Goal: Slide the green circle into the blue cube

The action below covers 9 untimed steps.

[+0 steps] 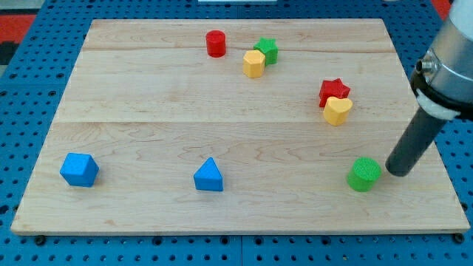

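The green circle (364, 174) is a short green cylinder lying near the view's bottom right of the wooden board (148, 111). The blue cube (79, 169) sits near the view's bottom left. My tip (397, 172) is the lower end of the dark rod, standing just to the right of the green circle, very close to it or touching it. The blue cube is far to the left of both, roughly level with them.
A blue triangle (209, 176) lies between the green circle and the blue cube. A red star (333, 90) and a yellow heart (338, 110) sit above the green circle. A red cylinder (215, 43), a yellow hexagon (253, 63) and a green star (267, 49) are near the top.
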Tool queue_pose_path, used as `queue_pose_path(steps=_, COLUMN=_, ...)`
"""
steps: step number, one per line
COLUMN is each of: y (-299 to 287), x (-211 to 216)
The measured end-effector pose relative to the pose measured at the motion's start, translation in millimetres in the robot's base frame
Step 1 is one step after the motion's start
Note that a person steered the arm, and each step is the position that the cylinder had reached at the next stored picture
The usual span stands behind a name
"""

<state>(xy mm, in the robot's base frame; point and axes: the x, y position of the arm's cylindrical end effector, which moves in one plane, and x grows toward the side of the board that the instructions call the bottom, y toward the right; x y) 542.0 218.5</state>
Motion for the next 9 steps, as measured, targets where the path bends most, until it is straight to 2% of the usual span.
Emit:
queue_pose_path(steps=2, y=-128, x=2)
queue_pose_path(steps=3, y=-130, x=3)
queue_pose_path(steps=4, y=-149, x=26)
queue_pose_path(steps=5, y=-209, x=32)
queue_pose_path(steps=6, y=-243, x=28)
queue_pose_path(steps=8, y=-350, x=17)
queue_pose_path(steps=9, y=-381, x=17)
